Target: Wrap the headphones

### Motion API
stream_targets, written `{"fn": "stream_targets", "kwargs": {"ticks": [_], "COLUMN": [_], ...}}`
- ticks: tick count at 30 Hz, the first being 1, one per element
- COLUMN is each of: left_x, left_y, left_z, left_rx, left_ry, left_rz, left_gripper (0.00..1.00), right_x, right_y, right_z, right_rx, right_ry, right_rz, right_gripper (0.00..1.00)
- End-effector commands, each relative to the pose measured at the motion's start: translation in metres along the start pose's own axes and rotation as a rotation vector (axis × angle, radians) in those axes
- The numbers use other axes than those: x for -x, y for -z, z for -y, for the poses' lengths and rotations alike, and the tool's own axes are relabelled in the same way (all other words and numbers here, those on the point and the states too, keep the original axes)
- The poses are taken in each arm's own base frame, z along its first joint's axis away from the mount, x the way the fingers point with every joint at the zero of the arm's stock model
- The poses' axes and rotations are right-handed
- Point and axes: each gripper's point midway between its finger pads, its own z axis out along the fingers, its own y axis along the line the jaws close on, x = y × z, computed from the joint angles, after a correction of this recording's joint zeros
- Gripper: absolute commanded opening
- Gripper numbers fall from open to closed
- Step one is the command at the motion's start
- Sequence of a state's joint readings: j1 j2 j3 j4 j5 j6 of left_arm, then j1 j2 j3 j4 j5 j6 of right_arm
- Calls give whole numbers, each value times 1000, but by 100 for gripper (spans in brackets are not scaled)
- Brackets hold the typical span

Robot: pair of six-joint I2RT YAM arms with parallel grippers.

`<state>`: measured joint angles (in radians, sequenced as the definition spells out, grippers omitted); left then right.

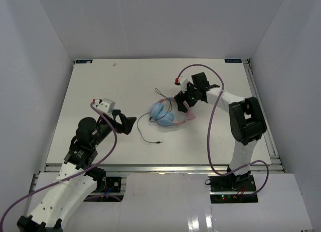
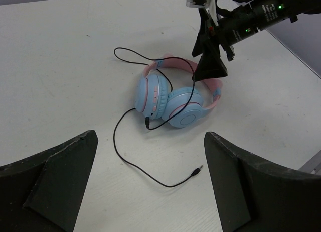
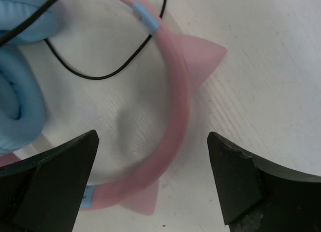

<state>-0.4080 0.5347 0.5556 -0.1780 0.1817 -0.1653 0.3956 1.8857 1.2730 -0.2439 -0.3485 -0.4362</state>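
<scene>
No readable text, label, brand or number shows anywhere.

Our left arm [image 1: 70,189] and right arm [image 1: 244,121]: white shells, black joints, a thick purple cable [image 1: 209,141] each (green lights [image 2: 277,6] on the right wrist).

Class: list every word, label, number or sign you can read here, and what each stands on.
None can be read.
Small dark strips at the far corners of the table: too small to read.
Headphones: no brand or marking visible.
</scene>
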Motion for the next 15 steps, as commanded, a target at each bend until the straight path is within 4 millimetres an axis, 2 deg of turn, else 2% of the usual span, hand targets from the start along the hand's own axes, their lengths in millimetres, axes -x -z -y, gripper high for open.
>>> {"fn": "stream_targets", "kwargs": {"ticks": [1, 4, 6, 9, 11, 13, 15], "left_x": [2, 1, -1, -10, -21, -30, -37], "left_y": [-2, -3, -6, -12, -20, -25, -28], "left_z": [4, 7, 13, 24, 28, 35, 42], "left_rx": [-23, -42, -82, -150, -180, -236, -297], "left_ry": [-11, -11, -9, 33, 68, 65, 36], "left_rz": [9, 4, 2, -21, -62, -104, -130], "left_gripper": [98, 98, 98, 98, 98, 98, 98], "right_x": [5, -19, -33, -44, -40, -21, 13], "right_y": [-19, -29, -30, -30, -25, -10, 26], "right_z": [17, 17, 8, -8, -9, -9, -3], "right_rx": [-70, -67, -33, 36, 44, 29, -34], "right_ry": [-32, -47, -45, -48, -41, -15, 38], "right_rz": [-44, -128, -148, -168, -160, -105, -11], "right_gripper": [85, 69, 59, 27, 9, 8, 8]}}
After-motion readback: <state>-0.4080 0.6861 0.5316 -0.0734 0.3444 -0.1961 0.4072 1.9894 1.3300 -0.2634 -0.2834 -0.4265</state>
